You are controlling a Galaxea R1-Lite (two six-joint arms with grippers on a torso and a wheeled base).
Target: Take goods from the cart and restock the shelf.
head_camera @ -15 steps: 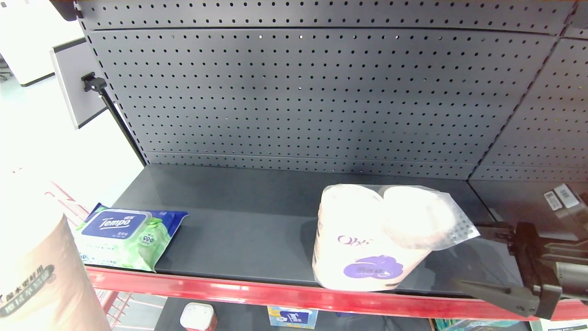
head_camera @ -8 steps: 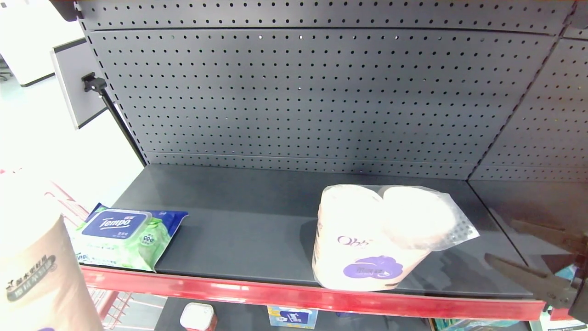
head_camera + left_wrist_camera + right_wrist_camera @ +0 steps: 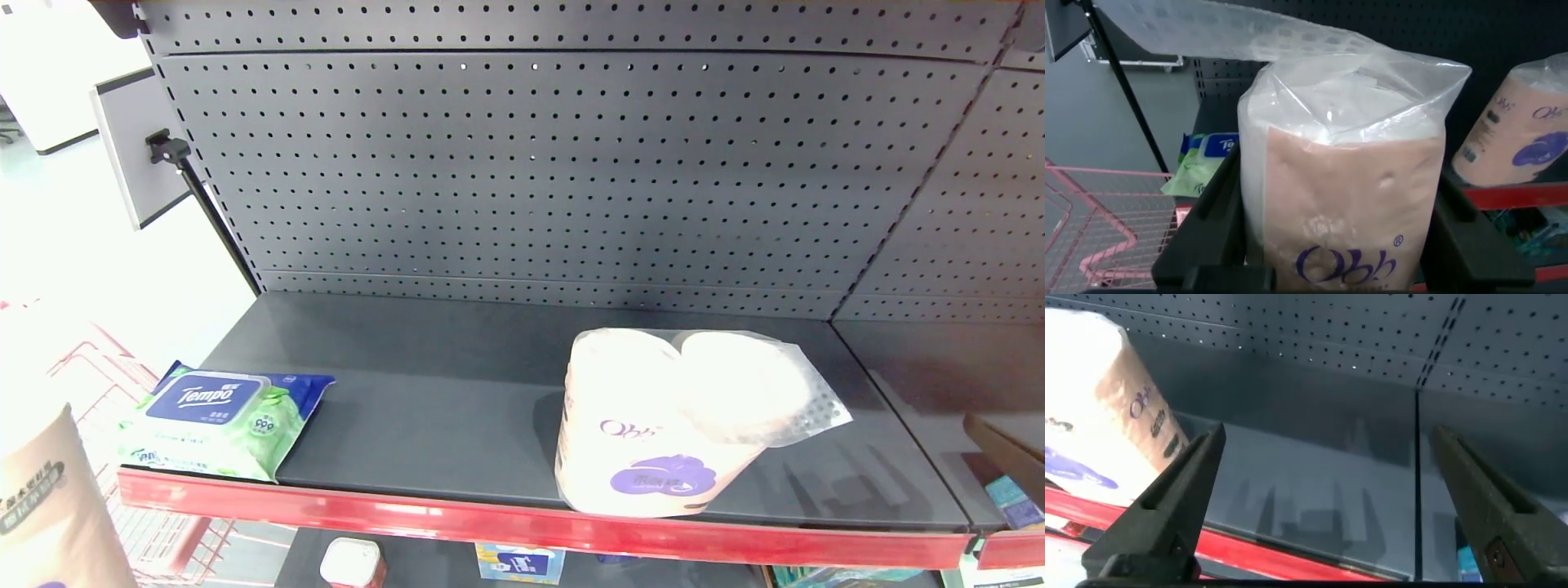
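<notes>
Left gripper (image 3: 1339,175): clamped on paper-roll pack (image 3: 1343,212), now lower, left of the shelf (image 3: 457,408), near the pink cart (image 3: 1094,237).
Right gripper (image 3: 1327,433): fingers spread, empty, drawn back from the shelf.
Second roll pack (image 3: 661,425): unmoved at shelf front.
Wipes pack (image 3: 220,420): front-left edge.

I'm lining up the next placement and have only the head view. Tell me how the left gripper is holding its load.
Observer: The left gripper is shut on a bagged tissue roll, with one finger on each side of the pack.
Operator: Now report the right gripper.
Observer: The right gripper is open and empty. It faces the bare shelf beside the roll pack standing there.
</notes>
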